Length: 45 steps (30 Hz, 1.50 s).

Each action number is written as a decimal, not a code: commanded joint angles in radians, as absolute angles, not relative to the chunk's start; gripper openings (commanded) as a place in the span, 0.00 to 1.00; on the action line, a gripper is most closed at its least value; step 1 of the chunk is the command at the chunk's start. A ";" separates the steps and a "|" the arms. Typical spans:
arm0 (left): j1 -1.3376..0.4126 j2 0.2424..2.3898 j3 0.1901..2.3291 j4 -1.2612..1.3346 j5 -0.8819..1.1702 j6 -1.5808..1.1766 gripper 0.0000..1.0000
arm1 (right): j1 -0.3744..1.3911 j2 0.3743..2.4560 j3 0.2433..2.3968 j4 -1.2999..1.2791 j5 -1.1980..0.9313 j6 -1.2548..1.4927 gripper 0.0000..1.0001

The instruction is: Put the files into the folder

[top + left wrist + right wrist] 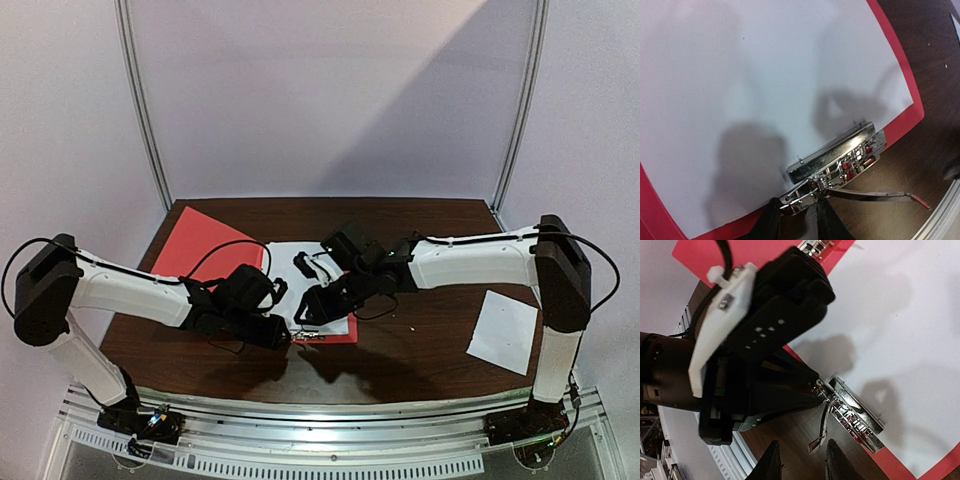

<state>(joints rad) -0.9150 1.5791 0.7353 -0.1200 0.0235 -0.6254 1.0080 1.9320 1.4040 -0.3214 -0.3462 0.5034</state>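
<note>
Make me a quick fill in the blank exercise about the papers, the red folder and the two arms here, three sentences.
1. The large white sheet lies on the open folder, whose colour is ___.
2. The small sheet lies on the bare table, beside the base of the ___ arm.
3. The metal clip at the folder's edge is touched by the fingertips of the ___ tool.

Missing words: red; right; left.

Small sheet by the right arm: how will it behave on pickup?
The small sheet lies flat on the table, so a top pinch will probably slip. It looks thin: likely floppy and very light once lifted.
</note>
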 commanded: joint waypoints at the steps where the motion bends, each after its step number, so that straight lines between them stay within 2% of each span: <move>1: -0.930 1.599 0.732 -0.114 0.038 -0.626 0.26 | 1.019 1.979 1.450 -0.375 -0.323 0.480 0.26; 6: -0.930 1.599 0.728 -0.112 0.039 -0.622 0.26 | 1.019 2.000 1.470 -0.388 -0.315 0.477 0.20; 19: -0.930 1.600 0.729 -0.113 0.041 -0.620 0.25 | 1.019 2.014 1.480 -0.419 -0.308 0.468 0.18; 28: -0.930 1.601 0.727 -0.117 0.040 -0.620 0.25 | 1.019 2.019 1.483 -0.425 -0.281 0.465 0.05; 37: -0.930 1.605 0.728 -0.117 0.038 -0.620 0.23 | 1.019 2.016 1.487 -0.454 -0.251 0.448 0.00; 45: -0.930 1.611 0.732 -0.121 0.040 -0.619 0.23 | 1.019 2.025 1.460 -0.461 -0.227 0.438 0.00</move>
<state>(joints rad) -0.9154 1.5826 0.7357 -0.1154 0.0219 -0.6243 1.0126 2.0003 1.4727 -0.4358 -0.2443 0.4522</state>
